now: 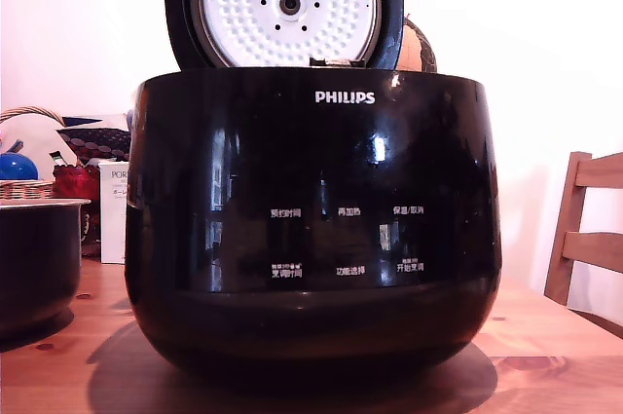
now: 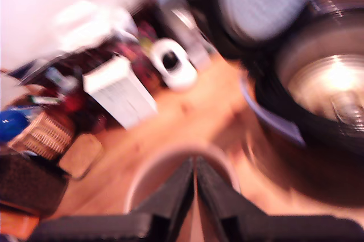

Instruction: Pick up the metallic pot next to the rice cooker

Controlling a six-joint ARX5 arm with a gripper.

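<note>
The rice cooker [image 1: 311, 229] is a very large glossy black body with white PHILIPS lettering, filling the middle of the exterior view with its white dimpled lid [image 1: 284, 5] raised. The metallic pot [image 1: 37, 263], dark with a thin silvery rim, stands on the wooden table at the exterior view's left edge, beside the cooker. The arm does not show in the exterior view. The wrist view is motion-blurred. In it my gripper [image 2: 195, 168] has its two black fingers pressed together, hovering over the pot's round rim [image 2: 149, 165]. The cooker's open bowl [image 2: 335, 82] lies close by.
A wicker basket [image 1: 24, 156] with a blue ball, a red container [image 1: 76, 182] and a white box [image 1: 112, 209] stand behind the pot. A small white round device [image 2: 173, 62] sits on the table. A wooden chair [image 1: 589, 234] is at the exterior view's right.
</note>
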